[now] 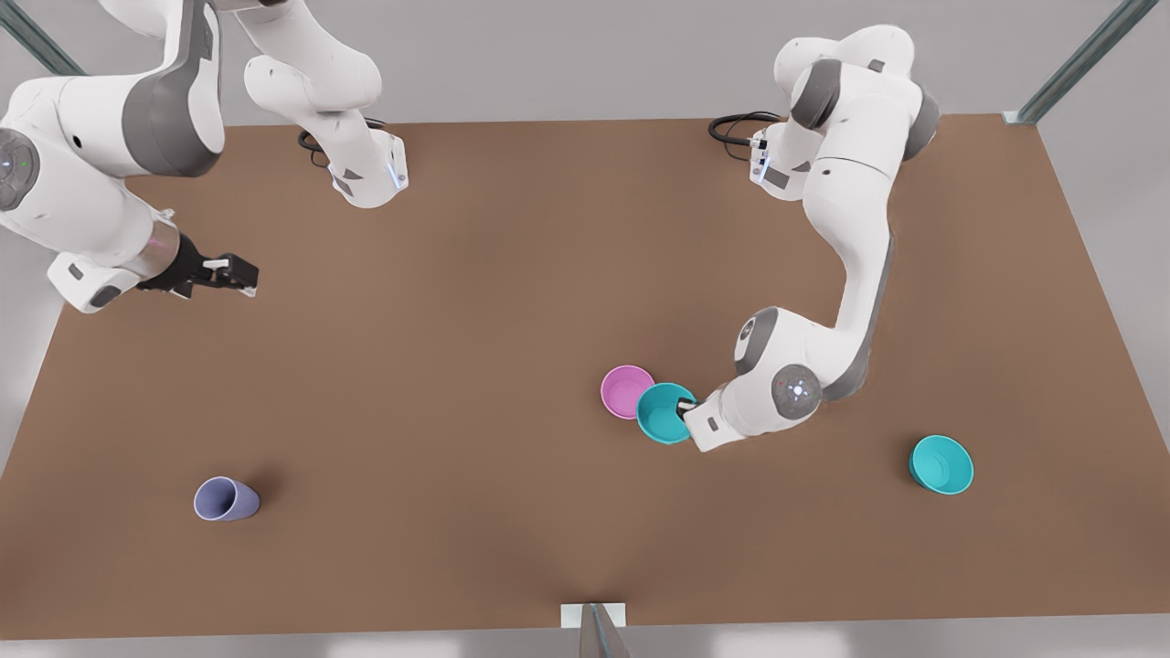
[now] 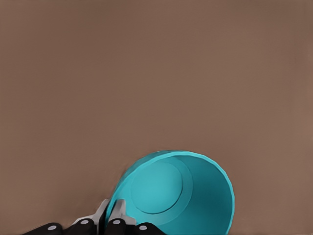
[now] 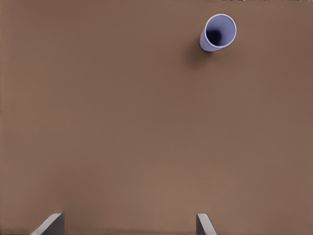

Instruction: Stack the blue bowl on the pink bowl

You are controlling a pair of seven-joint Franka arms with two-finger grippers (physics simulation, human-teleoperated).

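Brown bench (image 1: 512, 302) fills my screens. My left hand (image 1: 684, 408) pinches the blue bowl (image 1: 664, 413) by its rim, just beside the pink bowl (image 1: 626, 391), overlapping it in the front view. It looks light, stiff, slick plastic; that thin wall seems the right hold. My right hand (image 1: 239, 272) waits spread open, well apart.

Front view looks steeply down; wrist views look down closer.

Simulated robot manipulation test bench, not a lived-in room.
A plain brown table (image 1: 512, 302) carries two white arm bases; metal frame struts (image 1: 1083, 59) rise at its corners against blank grey walls, and a few plain plastic vessels lie scattered.
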